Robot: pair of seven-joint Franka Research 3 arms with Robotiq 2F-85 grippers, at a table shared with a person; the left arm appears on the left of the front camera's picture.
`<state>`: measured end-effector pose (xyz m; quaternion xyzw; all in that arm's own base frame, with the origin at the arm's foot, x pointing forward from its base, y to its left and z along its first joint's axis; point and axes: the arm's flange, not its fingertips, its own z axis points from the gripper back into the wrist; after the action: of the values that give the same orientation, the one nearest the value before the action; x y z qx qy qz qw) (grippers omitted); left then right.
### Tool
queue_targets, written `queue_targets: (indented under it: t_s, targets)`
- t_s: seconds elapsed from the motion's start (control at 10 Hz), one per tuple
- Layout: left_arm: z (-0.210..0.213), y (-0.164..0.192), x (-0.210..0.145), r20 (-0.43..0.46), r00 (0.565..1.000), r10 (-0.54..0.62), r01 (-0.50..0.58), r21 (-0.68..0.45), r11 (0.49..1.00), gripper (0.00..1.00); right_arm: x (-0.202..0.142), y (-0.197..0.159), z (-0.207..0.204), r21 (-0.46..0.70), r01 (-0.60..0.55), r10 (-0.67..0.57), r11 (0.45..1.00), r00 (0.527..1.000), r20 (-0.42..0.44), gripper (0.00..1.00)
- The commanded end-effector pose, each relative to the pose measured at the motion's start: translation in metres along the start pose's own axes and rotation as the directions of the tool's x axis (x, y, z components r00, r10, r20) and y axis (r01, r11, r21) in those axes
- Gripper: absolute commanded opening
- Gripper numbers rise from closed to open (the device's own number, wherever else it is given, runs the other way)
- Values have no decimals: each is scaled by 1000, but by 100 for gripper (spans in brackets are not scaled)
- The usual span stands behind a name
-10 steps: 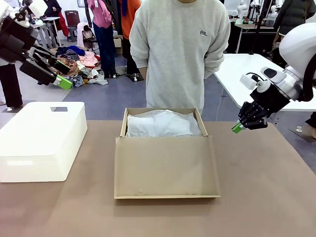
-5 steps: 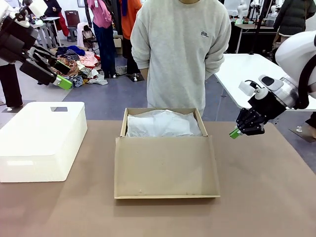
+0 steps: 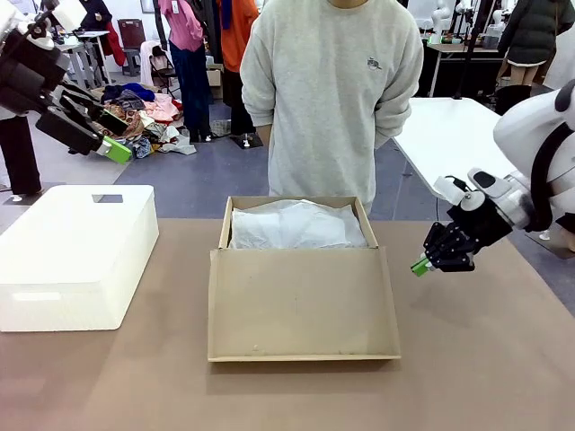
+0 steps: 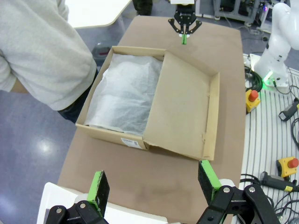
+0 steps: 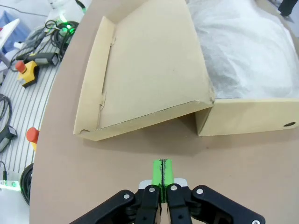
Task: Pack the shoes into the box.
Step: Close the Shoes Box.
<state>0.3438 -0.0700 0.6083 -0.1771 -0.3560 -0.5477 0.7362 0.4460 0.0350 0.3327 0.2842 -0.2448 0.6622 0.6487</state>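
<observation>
White plastic forms the bin [image 3: 76, 256] at the left end of the brown table [image 3: 485, 359]. It sits well apart from the box, and a slot is cut in its top near the far edge. Above and behind it our left gripper [image 3: 121, 136] hangs high in the air, tilted down toward the middle of the table. Its jaws are spread wide with nothing between them. In the left wrist view the two green pads [image 4: 99, 190] stand far apart at the bottom of the picture, and the left gripper [image 4: 154, 184] looks down on the whole box from a height.

The tan cardboard box [image 3: 224, 226] stands in the middle of the table, at its far edge. Its attached lid [image 3: 301, 301] is folded open toward us and lies on the tabletop with its inside face up. White tissue paper [image 3: 296, 224] is heaped across the inside of the box from wall to wall, and we cannot tell what lies beneath it. Directly behind the box, at the far side, stands a person in a grey sweatshirt [image 3: 331, 99].

To the right of the box, our right gripper [image 3: 419, 266] is clenched on nothing, its green tips pressed flat together. It points down and to the left, toward the box's right side, near it but apart. In the right wrist view the right gripper [image 5: 162, 170] sits over bare table just short of the corner where lid and box meet.
</observation>
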Motion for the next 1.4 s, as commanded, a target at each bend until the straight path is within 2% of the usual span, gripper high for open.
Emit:
queue_targets:
  t_s: [0.0,1.3]
  targets:
    - [0,0,0,15,1000,-9,9,-10,1000,100,-4,-8,-11,12,-28,28,1000,999,44,0]
    - [0,0,0,15,1000,-9,9,-10,1000,100,-11,-25,-66,124,-18,6,992,995,100,0]
